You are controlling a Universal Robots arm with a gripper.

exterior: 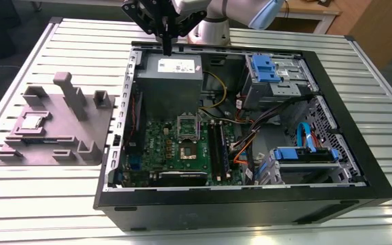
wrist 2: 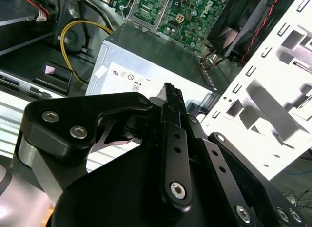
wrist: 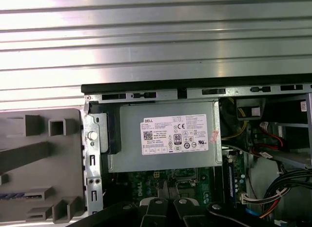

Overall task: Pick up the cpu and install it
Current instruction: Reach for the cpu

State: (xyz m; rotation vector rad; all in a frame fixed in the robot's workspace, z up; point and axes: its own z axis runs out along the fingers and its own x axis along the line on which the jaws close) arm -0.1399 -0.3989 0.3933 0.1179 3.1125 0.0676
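The claw [exterior: 167, 51] is shut and empty, poised above the grey power supply [exterior: 169, 76] in the computer case [exterior: 250, 204]. The cpu [exterior: 32, 121] is seen lying flat in the grey holder [exterior: 87, 127] on the surface [exterior: 32, 204], well apart, toward the exterior view's left. A clean pick is likely best made with the claw opened and squared to the chip's edges.

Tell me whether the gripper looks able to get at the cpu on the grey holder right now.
Probably yes. The cpu lies uncovered on the grey holder outside the case, free from above; the gripper hangs over the power supply.
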